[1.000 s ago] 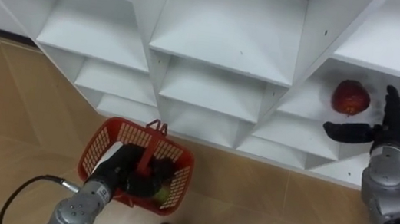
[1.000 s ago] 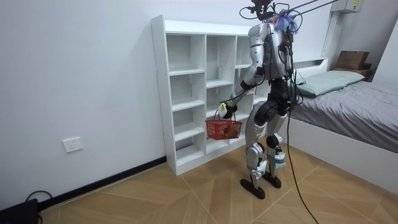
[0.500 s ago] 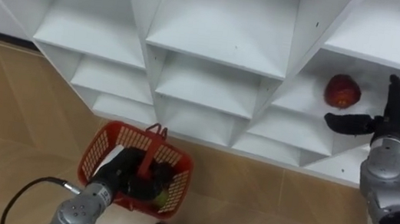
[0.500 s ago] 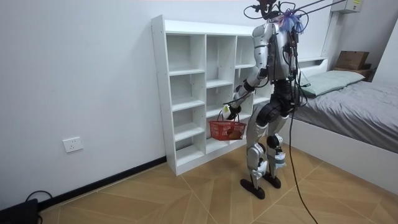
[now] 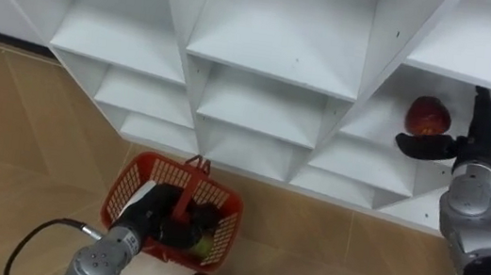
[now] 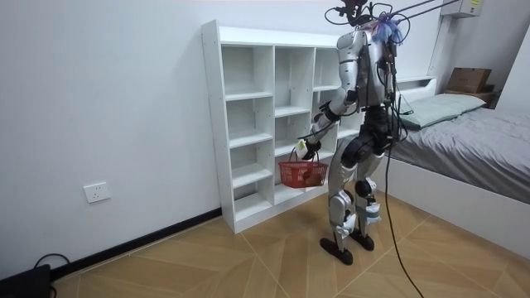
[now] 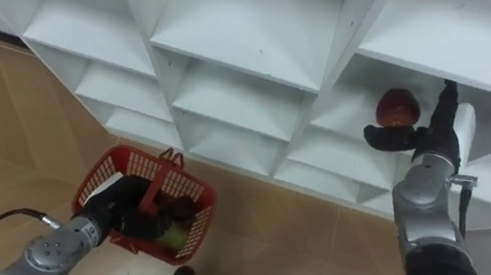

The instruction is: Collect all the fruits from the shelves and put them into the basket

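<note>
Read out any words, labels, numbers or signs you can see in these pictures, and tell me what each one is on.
No text can be read.
White shelf unit, red basket, red fruit: no print on them.
Wall socket: no marking can be made out.
Cardboard box: too small to tell whether it bears any print.

I stand before the tall white wooden shelf unit (image 5: 278, 37). The round red apple (image 5: 427, 116) lies in a compartment on my right. My right hand (image 5: 473, 153) is just beside it, thumb in front. The red plastic mesh basket (image 5: 129, 189) hangs from my left hand (image 5: 152, 209) before the lower shelves, with a small green fruit (image 5: 200, 242) inside.
</note>
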Motion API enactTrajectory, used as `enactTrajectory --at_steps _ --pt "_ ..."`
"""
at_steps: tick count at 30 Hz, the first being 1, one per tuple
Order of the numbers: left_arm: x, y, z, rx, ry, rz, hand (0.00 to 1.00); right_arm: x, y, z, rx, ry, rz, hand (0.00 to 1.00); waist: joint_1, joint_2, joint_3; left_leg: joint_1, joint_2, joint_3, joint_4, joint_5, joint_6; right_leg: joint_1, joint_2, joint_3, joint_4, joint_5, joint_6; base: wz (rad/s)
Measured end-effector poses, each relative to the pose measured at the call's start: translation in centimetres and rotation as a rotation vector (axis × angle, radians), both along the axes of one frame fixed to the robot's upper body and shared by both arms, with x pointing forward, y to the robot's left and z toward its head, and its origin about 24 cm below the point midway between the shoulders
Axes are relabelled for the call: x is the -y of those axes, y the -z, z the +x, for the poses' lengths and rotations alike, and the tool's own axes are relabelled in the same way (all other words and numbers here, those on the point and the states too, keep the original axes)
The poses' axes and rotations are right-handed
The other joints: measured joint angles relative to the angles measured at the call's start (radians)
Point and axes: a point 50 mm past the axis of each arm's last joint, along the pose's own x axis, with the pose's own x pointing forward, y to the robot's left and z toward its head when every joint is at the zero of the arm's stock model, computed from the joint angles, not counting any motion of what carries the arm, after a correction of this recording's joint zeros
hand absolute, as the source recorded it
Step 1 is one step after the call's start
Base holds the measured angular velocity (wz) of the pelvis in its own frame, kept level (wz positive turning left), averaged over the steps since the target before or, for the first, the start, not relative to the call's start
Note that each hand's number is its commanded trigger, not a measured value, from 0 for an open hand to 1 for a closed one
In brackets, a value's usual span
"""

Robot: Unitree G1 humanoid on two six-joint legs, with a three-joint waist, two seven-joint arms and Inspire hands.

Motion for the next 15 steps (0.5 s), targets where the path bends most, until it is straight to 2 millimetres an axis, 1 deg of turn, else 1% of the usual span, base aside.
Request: enactTrajectory --at_steps 5,11,15 --pt "-0.01 0.01 0.0 0.0 -0.001 0.001 1.0 -0.02 0.0 0.0 -0.001 -0.003 -0.005 0.0 0.001 0.004 0.0006 -0.008 0.0 0.0 0.003 0.0 0.0 -0.006 0.0 0.0 0.001 0.0 0.0 0.0" --pt "0.36 0.13 -0.03 -0.005 -0.001 -0.009 1.0 -0.13 -0.21 0.12 0.008 -0.009 -0.012 0.0 0.001 0.021 -0.0004 -0.02 0.0 0.0 0.002 0.0 0.0 -0.021 0.0 0.0 0.004 0.0 0.0 0.0" --pt "0.49 0.4 -0.09 -0.021 0.005 -0.007 1.0 -0.41 -0.32 0.27 0.01 -0.023 -0.021 0.0 0.003 0.023 -0.0001 -0.04 0.0 0.001 0.002 0.001 -0.002 -0.052 -0.004 0.0 0.026 0.0 -0.001 0.0"
